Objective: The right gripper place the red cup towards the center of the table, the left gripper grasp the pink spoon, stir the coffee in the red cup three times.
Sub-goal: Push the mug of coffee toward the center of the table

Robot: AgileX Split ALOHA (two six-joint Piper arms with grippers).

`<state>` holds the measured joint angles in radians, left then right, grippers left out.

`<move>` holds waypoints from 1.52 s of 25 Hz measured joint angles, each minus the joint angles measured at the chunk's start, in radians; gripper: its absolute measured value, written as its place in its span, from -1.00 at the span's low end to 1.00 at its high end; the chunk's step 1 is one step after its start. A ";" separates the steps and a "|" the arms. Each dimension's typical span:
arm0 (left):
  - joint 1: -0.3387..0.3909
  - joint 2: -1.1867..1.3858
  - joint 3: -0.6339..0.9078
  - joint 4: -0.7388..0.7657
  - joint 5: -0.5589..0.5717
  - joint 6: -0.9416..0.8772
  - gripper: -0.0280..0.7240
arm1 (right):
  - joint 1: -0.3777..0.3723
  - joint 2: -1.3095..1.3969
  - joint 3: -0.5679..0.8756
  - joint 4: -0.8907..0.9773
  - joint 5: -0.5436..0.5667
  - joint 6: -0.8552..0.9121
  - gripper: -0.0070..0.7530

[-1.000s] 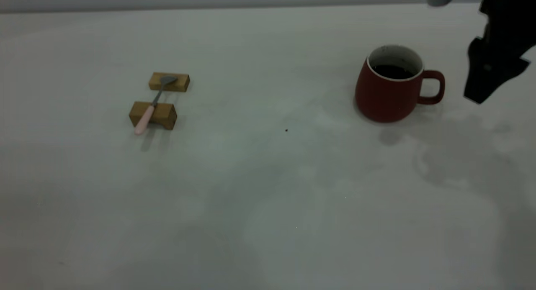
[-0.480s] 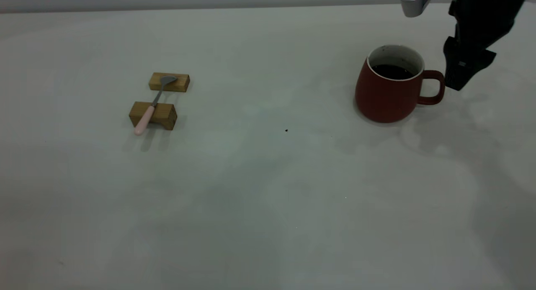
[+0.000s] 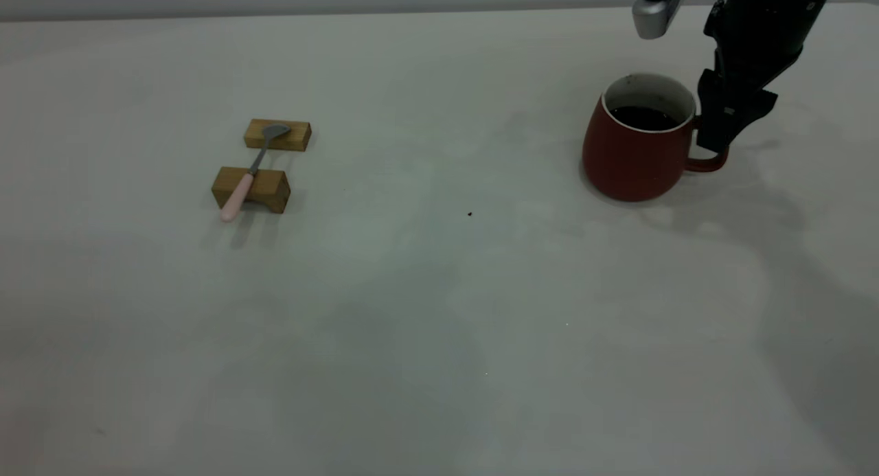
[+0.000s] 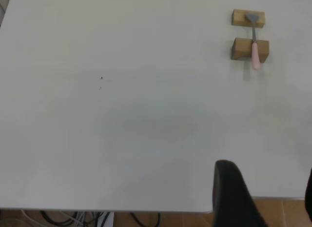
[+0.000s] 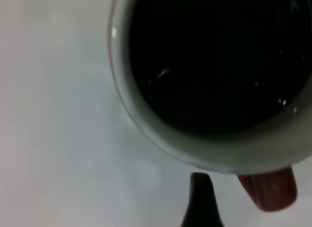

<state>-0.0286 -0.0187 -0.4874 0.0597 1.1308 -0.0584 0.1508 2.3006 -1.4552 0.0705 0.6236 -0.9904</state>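
We hover our right gripper (image 3: 717, 136) at the red cup (image 3: 635, 153)'s handle, grip state unclear; moving, spoon-grasping, stirring remain.

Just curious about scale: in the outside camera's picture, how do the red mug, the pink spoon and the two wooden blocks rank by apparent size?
1. red cup, clearly largest.
2. The front wooden block and the pink spoon look alike in extent; unranked.
3. The rear wooden block looks slimmer but sits farther from the camera.

Red cup (image 3: 635, 156) handle partly hidden.
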 joint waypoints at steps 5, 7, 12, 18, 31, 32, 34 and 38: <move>0.000 0.000 0.000 0.000 0.000 0.000 0.24 | 0.005 0.000 -0.001 0.046 0.000 -0.058 0.62; 0.000 0.000 0.000 0.000 0.000 0.000 0.24 | 0.015 0.000 -0.001 0.056 0.001 -0.082 0.62; 0.000 0.000 0.000 0.000 0.000 0.000 0.24 | 0.035 0.000 -0.001 0.101 -0.012 -0.136 0.62; 0.000 0.000 0.000 0.000 0.000 0.000 0.24 | 0.059 0.001 -0.001 0.176 -0.028 -0.184 0.61; 0.000 0.000 0.000 0.000 0.000 0.000 0.24 | 0.215 0.001 -0.001 0.308 -0.075 -0.196 0.58; 0.000 0.000 0.000 0.000 0.000 0.000 0.24 | 0.227 0.001 -0.001 0.316 -0.080 -0.197 0.58; 0.000 0.000 0.000 0.000 0.000 0.000 0.24 | 0.245 0.001 -0.001 0.338 -0.096 -0.197 0.58; 0.000 0.000 0.000 0.000 0.000 0.000 0.24 | 0.277 0.001 -0.001 0.376 -0.116 -0.197 0.58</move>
<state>-0.0286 -0.0187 -0.4874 0.0597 1.1308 -0.0584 0.4276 2.3015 -1.4559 0.4461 0.5078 -1.1875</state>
